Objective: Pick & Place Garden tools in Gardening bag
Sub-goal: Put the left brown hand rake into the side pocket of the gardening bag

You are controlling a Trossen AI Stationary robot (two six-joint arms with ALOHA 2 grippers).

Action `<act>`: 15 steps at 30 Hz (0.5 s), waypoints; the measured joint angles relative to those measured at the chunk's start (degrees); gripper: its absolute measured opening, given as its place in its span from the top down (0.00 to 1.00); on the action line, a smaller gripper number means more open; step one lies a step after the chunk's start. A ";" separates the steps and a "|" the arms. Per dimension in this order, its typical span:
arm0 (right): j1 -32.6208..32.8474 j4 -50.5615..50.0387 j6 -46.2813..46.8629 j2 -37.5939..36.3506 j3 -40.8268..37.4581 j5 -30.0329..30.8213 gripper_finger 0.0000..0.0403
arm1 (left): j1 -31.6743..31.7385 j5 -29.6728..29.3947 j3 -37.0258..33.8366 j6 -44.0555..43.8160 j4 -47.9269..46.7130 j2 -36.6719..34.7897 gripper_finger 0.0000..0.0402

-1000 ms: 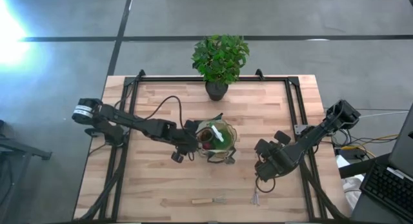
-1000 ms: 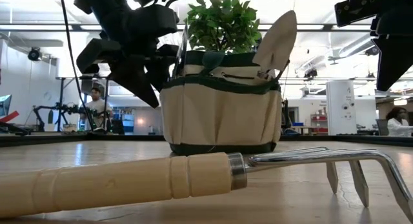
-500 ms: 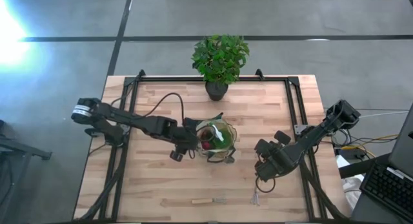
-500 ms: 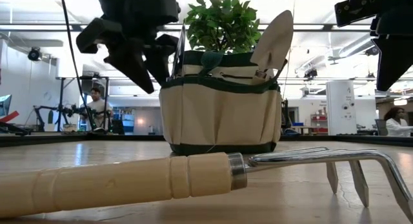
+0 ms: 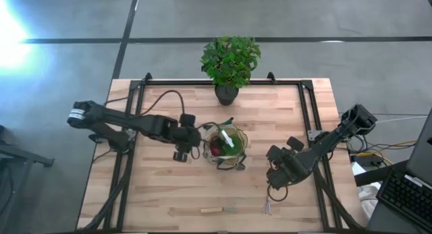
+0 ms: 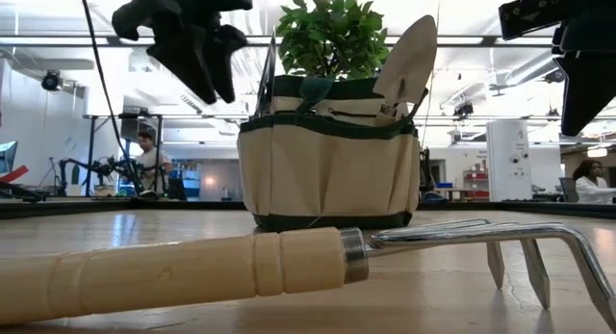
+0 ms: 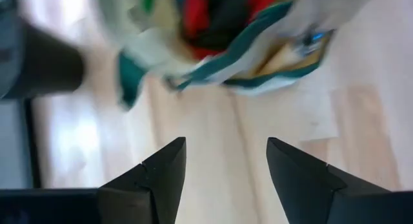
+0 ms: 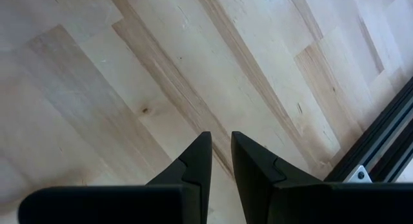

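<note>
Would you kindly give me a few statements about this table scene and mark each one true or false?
1. The gardening bag stands upright with a trowel sticking out of it. True.
2. The left gripper is carrying a tool. False: its jaws are open and empty, beside the bag.
3. A wooden-handled rake lies on the table outside the bag. True.
4. The potted plant sits inside the bag. False: it stands apart at the table's far edge.
5. The right gripper hovers over the bag. False: it is over bare table.

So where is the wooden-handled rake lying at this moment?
In the high view the wooden-handled rake lies flat near the table's front edge, in front of the gardening bag and apart from it, with another small tool to its right.
</note>
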 joint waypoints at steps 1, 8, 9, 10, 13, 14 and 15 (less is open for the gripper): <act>-0.02 0.00 0.02 -0.01 0.00 0.00 0.87 | 0.00 -1.45 -0.32 -1.37 -0.64 -0.80 0.46; -0.02 0.02 -0.13 0.00 0.00 0.00 0.87 | -0.05 -9.03 -4.44 -11.03 -0.33 -8.35 0.49; 0.00 0.02 -0.15 0.00 0.00 -0.02 0.87 | -0.05 -10.41 -5.39 -12.28 -0.19 -9.60 0.49; -0.02 0.04 -0.38 0.00 0.00 -0.10 0.87 | -0.05 -11.96 -6.49 -13.49 0.16 -10.90 0.49; -0.02 0.19 -3.01 0.00 0.63 -1.02 0.87 | -0.05 -18.10 -9.96 -16.79 1.83 -14.87 0.50; -0.02 0.25 -4.19 0.00 1.07 -1.50 0.87 | -0.05 -20.27 -11.26 -18.10 2.78 -16.25 0.50; -0.02 0.26 -5.20 0.00 1.55 -1.71 0.87 | -0.05 -22.59 -12.63 -19.40 4.08 -17.70 0.51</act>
